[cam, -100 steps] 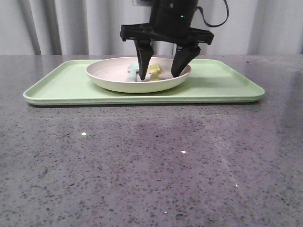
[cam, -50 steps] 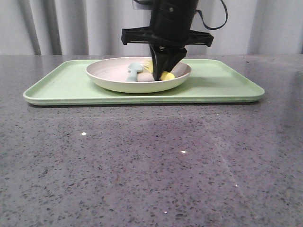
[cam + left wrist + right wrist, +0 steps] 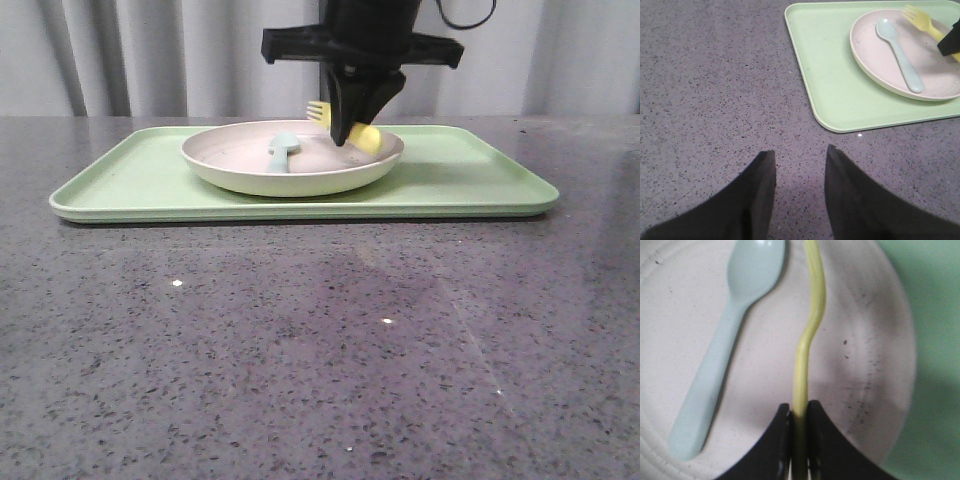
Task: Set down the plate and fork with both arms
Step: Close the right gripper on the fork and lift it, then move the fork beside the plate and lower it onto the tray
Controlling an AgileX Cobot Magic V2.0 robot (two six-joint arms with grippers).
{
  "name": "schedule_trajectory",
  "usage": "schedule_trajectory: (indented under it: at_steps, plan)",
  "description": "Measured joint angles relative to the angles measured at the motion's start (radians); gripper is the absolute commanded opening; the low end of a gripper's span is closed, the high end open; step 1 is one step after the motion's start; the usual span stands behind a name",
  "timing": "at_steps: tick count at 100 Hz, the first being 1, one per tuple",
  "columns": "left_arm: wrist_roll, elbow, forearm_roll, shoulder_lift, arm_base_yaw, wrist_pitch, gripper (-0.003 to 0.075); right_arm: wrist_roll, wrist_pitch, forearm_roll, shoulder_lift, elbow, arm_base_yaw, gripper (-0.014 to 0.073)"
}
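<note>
while the near part of the grey worktop lies bare, the left gripper (image 3: 796,192) hovers well above it toward the left edge, jaws narrowly apart and holding nothing. farther back, the pale speckled plate (image 3: 225,165) sits on a green tray (image 3: 130,180) near the far edge, with a blue-green spoon (image 3: 283,152) lying in it. the right gripper (image 3: 352,128) hangs above the plate, jaws closed on the yellow fork (image 3: 807,335), which is clear of the plate. the thin handle could slip or twist in that pinch and fall back.
</note>
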Motion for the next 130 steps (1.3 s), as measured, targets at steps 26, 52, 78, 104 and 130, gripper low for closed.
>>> schedule_trajectory:
  at_steps: [26,52,78,104,130]
  plan:
    - [0.0,0.0,0.0,0.0,0.0,0.0,0.0239,0.004,0.088,-0.058,-0.096,0.0,-0.048,-0.0068]
    - [0.0,0.0,0.0,0.0,0.0,0.0,0.0239,0.023,0.147,-0.084,-0.107,0.007,-0.155,-0.0068]
    - [0.0,0.0,0.0,0.0,0.0,0.0,0.0239,0.023,0.138,-0.079,-0.067,0.008,-0.167,-0.0067]
    - [0.0,0.0,0.0,0.0,0.0,0.0,0.0239,0.023,0.134,-0.075,-0.02,0.008,-0.167,-0.0048]
    - [0.0,0.0,0.0,0.0,0.0,0.0,0.0239,0.023,0.131,-0.052,0.005,0.009,-0.167,0.022]
